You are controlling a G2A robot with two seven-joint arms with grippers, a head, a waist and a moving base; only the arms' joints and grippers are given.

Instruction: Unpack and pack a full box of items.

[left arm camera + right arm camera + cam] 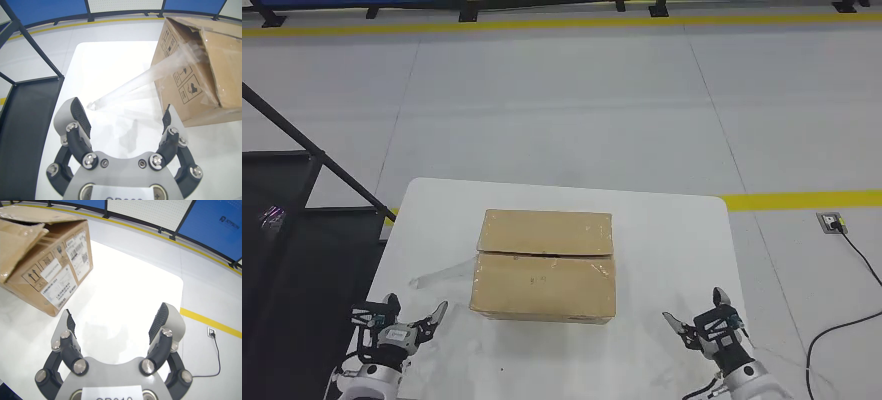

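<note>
Box point(545, 265) sat mid-table point(672, 225), top flaps folded over | clear tape strip point(141, 77) trailed off its left end | left gripper point(417, 308) near table's front-left corner, spread wide, empty | right gripper point(694, 308) front-right, spread wide, empty

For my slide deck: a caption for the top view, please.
Cardboard box, flaps down, on white table; left gripper and right gripper open nearby, both empty.

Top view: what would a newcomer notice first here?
A brown cardboard box sits at the middle of the white table, flaps folded down. A loose strip of clear tape trails from its side toward the left gripper, which, like the right gripper, has open fingers.
</note>
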